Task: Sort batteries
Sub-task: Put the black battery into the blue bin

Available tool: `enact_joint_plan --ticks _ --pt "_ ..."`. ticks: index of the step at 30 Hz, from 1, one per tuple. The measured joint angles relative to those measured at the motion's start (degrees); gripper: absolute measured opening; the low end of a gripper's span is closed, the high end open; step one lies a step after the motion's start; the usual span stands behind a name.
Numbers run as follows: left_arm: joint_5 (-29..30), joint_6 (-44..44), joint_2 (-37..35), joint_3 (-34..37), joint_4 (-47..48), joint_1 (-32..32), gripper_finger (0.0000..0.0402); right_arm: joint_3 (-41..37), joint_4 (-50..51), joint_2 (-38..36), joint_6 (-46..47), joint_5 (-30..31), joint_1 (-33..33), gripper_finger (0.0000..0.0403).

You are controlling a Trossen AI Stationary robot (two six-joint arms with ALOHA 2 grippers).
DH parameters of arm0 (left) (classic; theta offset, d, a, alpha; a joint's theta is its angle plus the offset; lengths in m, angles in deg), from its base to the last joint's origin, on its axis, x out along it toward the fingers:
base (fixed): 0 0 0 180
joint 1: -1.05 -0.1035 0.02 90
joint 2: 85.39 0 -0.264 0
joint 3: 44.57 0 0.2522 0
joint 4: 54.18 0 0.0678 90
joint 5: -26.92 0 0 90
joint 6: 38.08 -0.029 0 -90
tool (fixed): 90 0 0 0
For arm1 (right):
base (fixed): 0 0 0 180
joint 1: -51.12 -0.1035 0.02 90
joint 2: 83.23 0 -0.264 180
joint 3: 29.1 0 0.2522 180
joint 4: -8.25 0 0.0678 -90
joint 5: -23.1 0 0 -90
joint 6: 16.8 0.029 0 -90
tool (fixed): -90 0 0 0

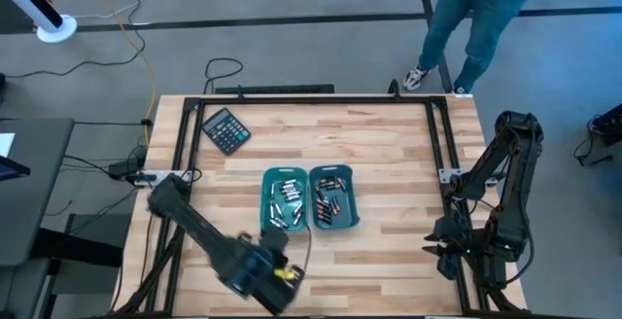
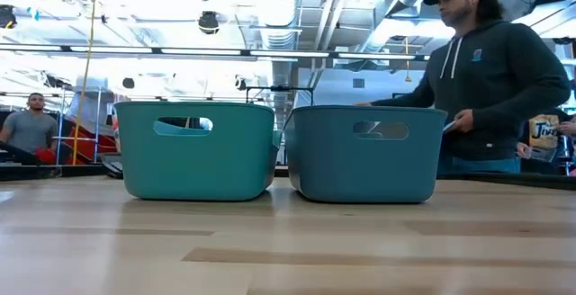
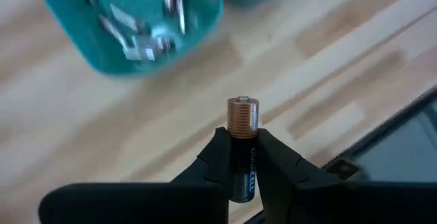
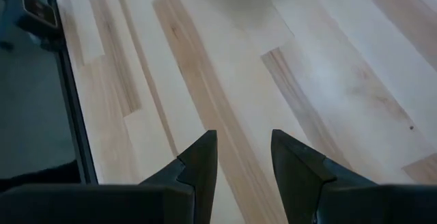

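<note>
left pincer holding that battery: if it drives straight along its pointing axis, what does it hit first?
Probably bare table. The left pincer, shut on a copper-topped battery, points at wood just short of the teal bin of silvery cells; depth is unclear.

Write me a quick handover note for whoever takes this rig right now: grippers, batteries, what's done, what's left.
Left gripper: shut on a dark, copper-topped battery, held over bare wood near the front of the left bin.
Right gripper: open, empty, waiting at the table's right edge.
Done: silvery cells lie in the left bin, dark copper-ended ones in the right bin.
Left: the held battery probably belongs in the right bin. No loose batteries visible on the table.
</note>
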Motion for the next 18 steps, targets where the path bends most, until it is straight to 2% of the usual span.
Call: enact_joint_plan --ticks 4,7,10,13,18 --pt "6.2 -12.4 -6.2 -0.1 0.1 -3.2 0.0036 0.0 -0.5 0.0 0.5 1.2 1.4 0.0152" --pt "9.4 -25.1 -9.6 0.0 0.1 -7.3 0.0036 0.0 -1.6 0.0 0.5 1.3 3.5 0.0152" --pt "9.3 -40.7 -11.9 -0.1 0.2 -12.5 0.0036 0.0 -1.9 0.0 0.5 1.3 5.7 0.0152" --pt "6.6 -53.7 -11.7 0.2 0.1 -17.7 0.0036 0.0 -2.0 0.0 0.5 1.3 7.9 0.0152" --pt "5.3 -66.2 -12.4 8.7 0.2 -24.6 0.0036 0.0 -2.8 0.0 0.6 1.3 11.7 0.0152"
